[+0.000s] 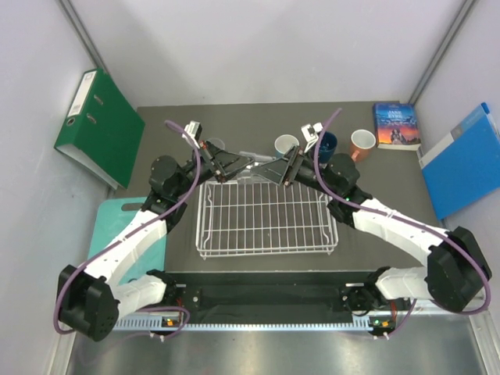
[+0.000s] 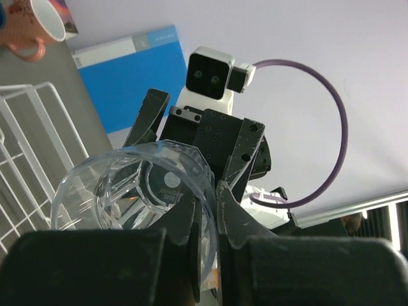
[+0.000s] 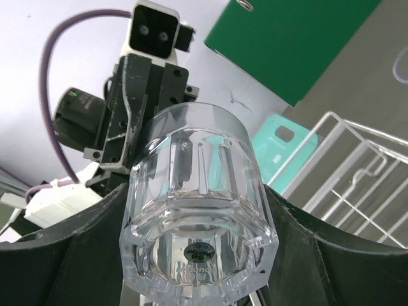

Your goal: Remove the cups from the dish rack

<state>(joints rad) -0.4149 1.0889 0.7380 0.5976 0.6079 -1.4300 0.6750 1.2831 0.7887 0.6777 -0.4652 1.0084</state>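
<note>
Two arms meet over the far edge of the dish rack (image 1: 266, 223), sharing one clear glass tumbler (image 3: 197, 191): the right gripper (image 3: 199, 258) is opening around its body, and the left gripper (image 2: 209, 207) is pinched tight on its rim wall. Beyond the rack, a dark blue mug (image 1: 326, 143) and a salmon-pink mug (image 1: 362, 144) stand on the bench (image 1: 391, 187).

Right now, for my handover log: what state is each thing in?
Clear glass tumbler: held sideways by the left gripper.
Left gripper: shut on its rim.
Right gripper: opening around its body.
White wire dish rack: no cups inside.
Salmon-pink mug: upright on the table.
</note>
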